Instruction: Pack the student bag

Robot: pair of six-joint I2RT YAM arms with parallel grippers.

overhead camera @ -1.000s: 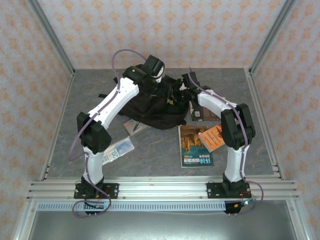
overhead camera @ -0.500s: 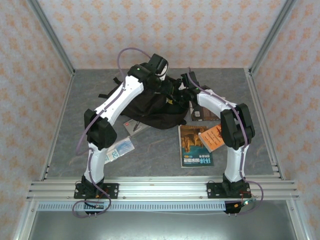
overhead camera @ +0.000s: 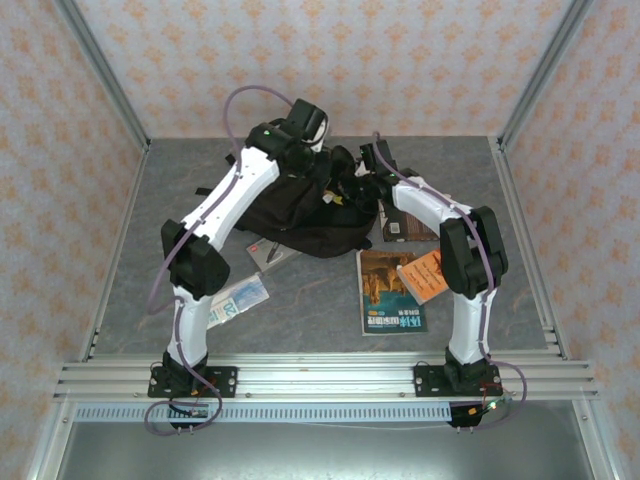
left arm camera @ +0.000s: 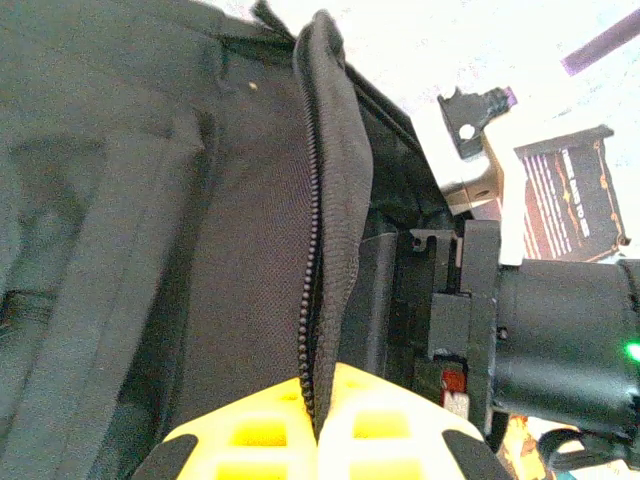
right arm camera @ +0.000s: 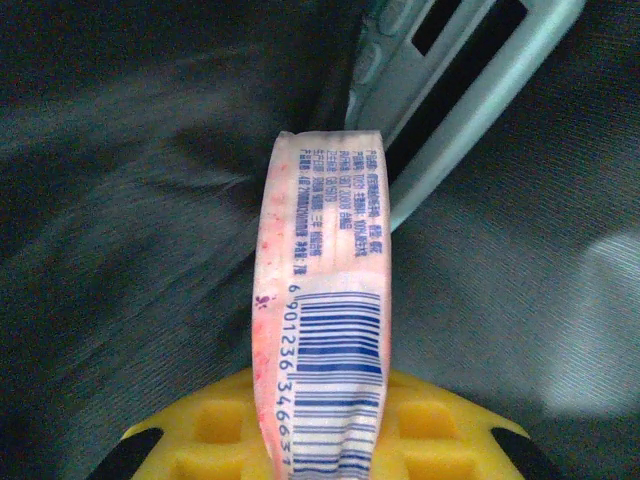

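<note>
Grey table (overhead camera: 320, 300), black student bag (overhead camera: 300, 225), left jaws clamp zip (left arm camera: 312, 250), right jaws clamp packet (right arm camera: 325, 300).

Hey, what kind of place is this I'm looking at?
Probably a robot test cell in a lab: two arms bolted to an aluminium rail, a grey table boxed in by patterned wall panels, and a student bag with books laid out as props.

One bag (overhead camera: 300, 215). Two arms, the left arm (overhead camera: 235, 190) and the right arm (overhead camera: 440, 215). Two claws, the left claw (left arm camera: 318, 420) and the right claw (right arm camera: 325, 440). Three books on the surface (overhead camera: 300, 330): one large book (overhead camera: 385, 305), one orange book (overhead camera: 428, 272), one dark book (overhead camera: 400, 230). Two packets: one blue packet (overhead camera: 240, 297), one pink packet (right arm camera: 325, 300).
</note>
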